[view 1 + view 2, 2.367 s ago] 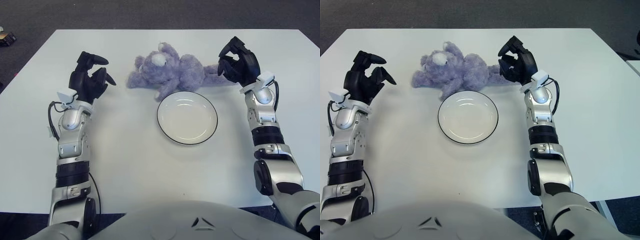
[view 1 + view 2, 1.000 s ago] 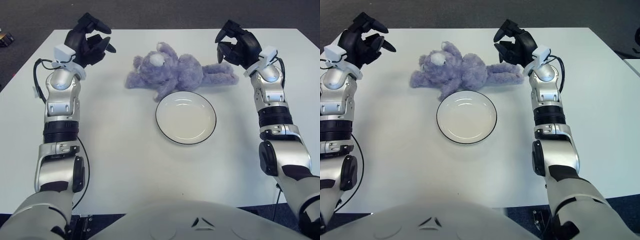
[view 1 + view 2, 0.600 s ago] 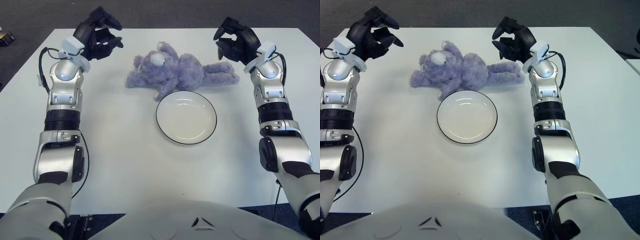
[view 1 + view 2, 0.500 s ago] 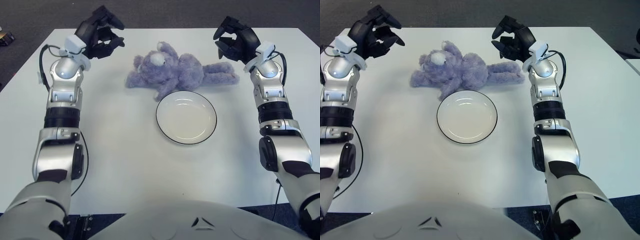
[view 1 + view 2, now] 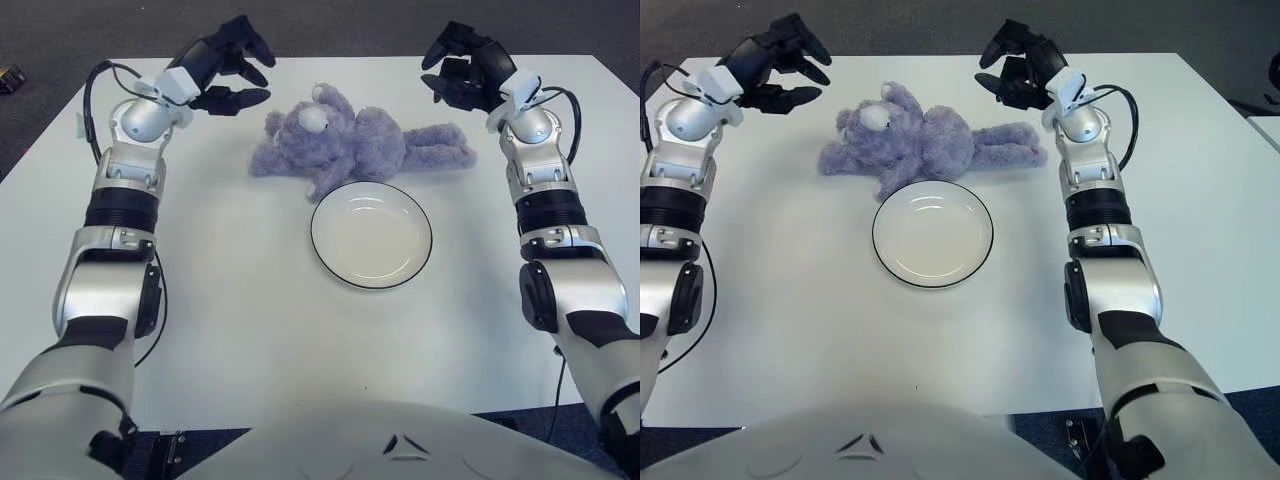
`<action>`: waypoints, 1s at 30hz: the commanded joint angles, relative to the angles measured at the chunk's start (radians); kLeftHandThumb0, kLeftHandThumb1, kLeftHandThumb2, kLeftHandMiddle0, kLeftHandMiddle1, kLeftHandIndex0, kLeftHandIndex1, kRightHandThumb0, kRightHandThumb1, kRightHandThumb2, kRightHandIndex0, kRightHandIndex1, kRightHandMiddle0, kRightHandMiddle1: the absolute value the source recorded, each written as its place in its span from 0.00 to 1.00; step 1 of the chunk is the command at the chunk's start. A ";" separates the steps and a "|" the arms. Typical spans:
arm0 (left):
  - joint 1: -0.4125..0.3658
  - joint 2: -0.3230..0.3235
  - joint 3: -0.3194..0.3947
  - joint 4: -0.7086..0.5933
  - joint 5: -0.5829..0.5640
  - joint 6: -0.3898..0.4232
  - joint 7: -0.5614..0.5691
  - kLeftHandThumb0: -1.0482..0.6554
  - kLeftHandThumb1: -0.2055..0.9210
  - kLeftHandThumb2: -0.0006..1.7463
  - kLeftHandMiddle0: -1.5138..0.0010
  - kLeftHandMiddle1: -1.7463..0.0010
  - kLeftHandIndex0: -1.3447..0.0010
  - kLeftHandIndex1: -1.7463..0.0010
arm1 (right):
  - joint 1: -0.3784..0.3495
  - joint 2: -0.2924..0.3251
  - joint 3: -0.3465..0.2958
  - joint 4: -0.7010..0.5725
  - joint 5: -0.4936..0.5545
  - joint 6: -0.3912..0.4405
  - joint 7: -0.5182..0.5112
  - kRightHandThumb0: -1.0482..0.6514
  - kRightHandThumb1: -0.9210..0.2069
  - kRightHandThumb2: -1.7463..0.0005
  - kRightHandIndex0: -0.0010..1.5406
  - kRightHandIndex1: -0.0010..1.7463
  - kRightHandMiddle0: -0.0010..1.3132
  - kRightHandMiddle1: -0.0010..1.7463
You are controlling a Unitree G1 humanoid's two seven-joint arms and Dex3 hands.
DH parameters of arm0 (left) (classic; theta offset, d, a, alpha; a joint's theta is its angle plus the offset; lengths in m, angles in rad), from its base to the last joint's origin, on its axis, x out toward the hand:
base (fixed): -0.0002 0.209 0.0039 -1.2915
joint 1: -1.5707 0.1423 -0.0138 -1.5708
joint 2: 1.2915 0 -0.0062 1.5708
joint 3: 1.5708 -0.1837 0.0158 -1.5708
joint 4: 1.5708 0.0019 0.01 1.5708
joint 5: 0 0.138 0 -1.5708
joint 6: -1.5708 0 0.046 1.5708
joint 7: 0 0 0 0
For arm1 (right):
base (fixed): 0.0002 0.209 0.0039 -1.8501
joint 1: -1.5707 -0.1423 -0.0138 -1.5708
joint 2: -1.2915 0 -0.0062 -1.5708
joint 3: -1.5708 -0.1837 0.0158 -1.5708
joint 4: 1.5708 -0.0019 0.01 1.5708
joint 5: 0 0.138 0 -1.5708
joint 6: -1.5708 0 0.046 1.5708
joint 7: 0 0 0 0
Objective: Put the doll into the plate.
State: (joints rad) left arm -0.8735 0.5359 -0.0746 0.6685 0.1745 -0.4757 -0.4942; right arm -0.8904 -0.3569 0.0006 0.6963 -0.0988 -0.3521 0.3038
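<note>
Nearest us on the white table [image 5: 250,330] sits the empty round white black-rimmed plate [image 5: 371,235], just behind it the fluffy purple plush doll [image 5: 352,142] lying flat, flanked by our left hand [image 5: 225,72] and right hand [image 5: 462,72], fingers spread, holding nothing.

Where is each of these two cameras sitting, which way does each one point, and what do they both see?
Left eye view: on the head, facing forward and down at the white table; shows both arms and the chest, left hand and right hand open above the far side.
Right eye view: same head, slightly to the right, same aim; scene shifted left, left arm partly cut off.
Shared: purple doll lying just beyond the empty plate, a hand near each end.
</note>
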 commanded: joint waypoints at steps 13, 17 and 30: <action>-0.110 0.022 -0.085 0.021 0.053 0.101 -0.134 0.17 1.00 0.06 0.74 1.00 0.84 0.81 | -0.092 -0.086 0.115 0.088 -0.119 -0.069 0.094 0.28 0.00 0.92 0.38 0.17 0.26 0.38; -0.119 0.021 -0.101 0.016 0.073 0.127 -0.139 0.16 1.00 0.05 0.77 1.00 0.86 0.82 | -0.103 -0.098 0.136 0.088 -0.143 -0.051 0.112 0.25 0.00 0.93 0.35 0.13 0.22 0.33; -0.140 -0.010 -0.179 0.023 0.135 0.197 -0.163 0.06 1.00 0.05 0.94 1.00 0.96 0.89 | -0.132 -0.095 0.177 0.125 -0.171 -0.019 0.163 0.18 0.00 0.90 0.18 0.00 0.07 0.16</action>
State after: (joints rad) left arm -0.9930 0.5332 -0.2343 0.6811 0.2905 -0.2689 -0.6415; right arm -0.9987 -0.4492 0.1657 0.7972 -0.2594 -0.3788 0.4475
